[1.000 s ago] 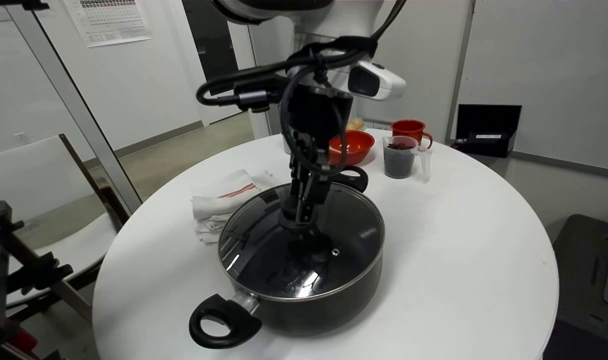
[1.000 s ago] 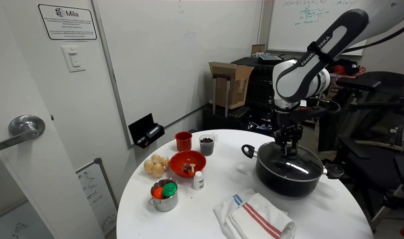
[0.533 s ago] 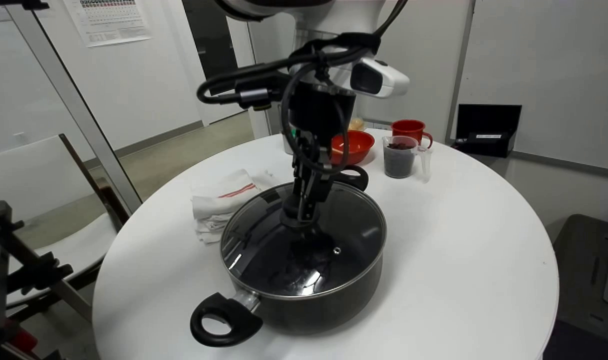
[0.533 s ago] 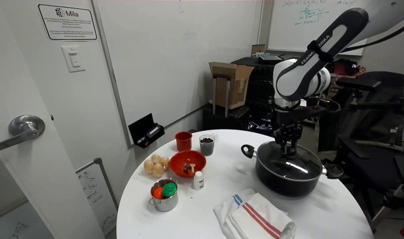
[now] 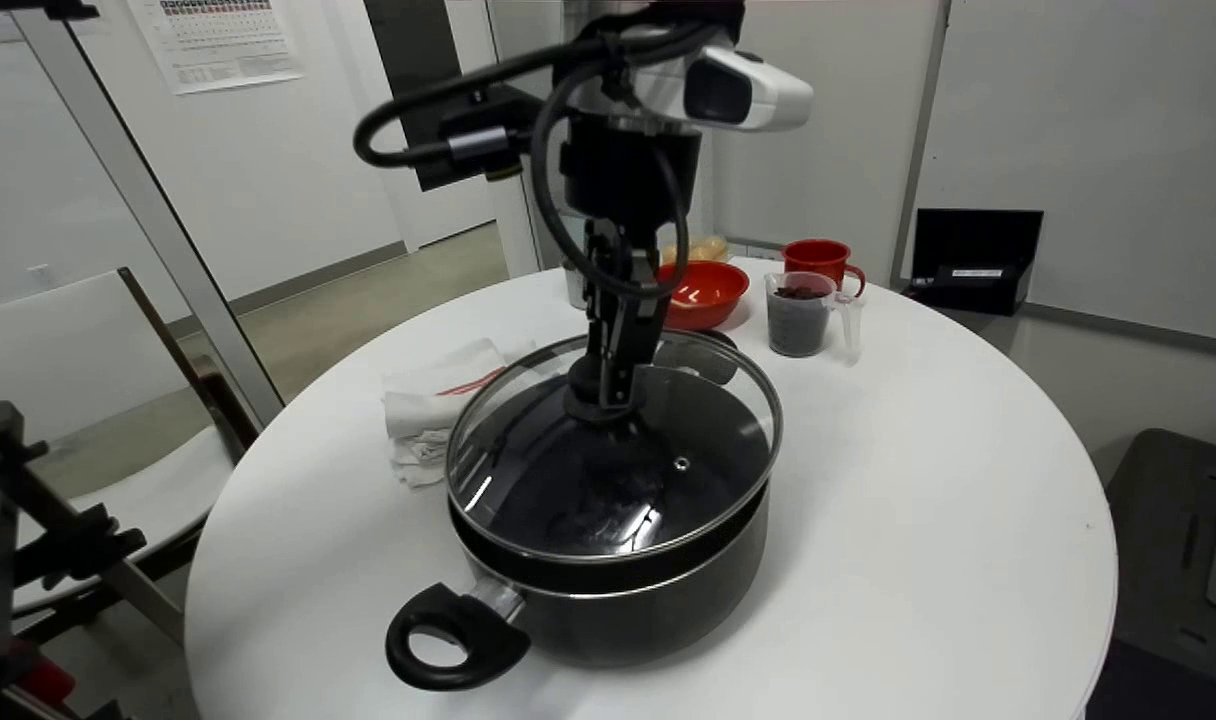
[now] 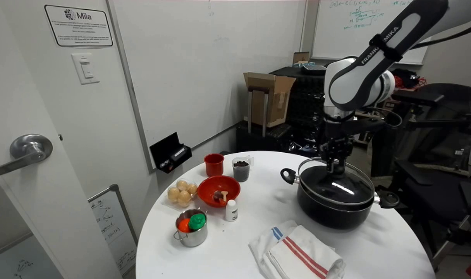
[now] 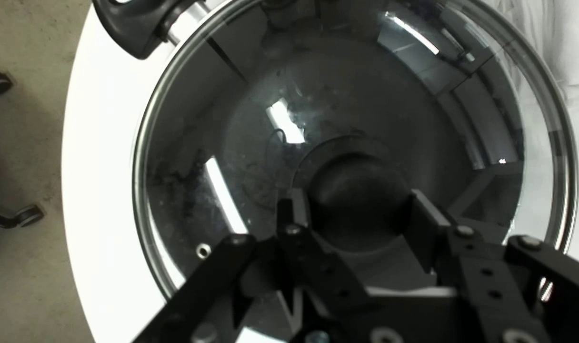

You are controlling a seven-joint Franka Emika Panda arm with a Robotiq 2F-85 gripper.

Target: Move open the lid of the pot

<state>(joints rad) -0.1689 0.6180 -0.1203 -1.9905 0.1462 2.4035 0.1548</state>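
Gripper (image 7: pixel 360 209) pinching knob (image 7: pixel 358 190) of lid (image 5: pixel 578 500), above pot (image 5: pixel 648 625); knob upward. Exterior view: handles (image 5: pixel 493 650) aligned near left to far right.

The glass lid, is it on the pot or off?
Off: the gripper holds the lid above the pot; a dark gap shows between their rims.

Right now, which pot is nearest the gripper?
The wide black pot, beneath the glass lid the gripper holds; the small steel pot stands farther off, lidless.

The arm (image 6: pixel 369 83) slants down, its downturned claw (image 7: pixel 359 209) gripping (two fingers (image 7: pixel 425 231) parted, facing each other).
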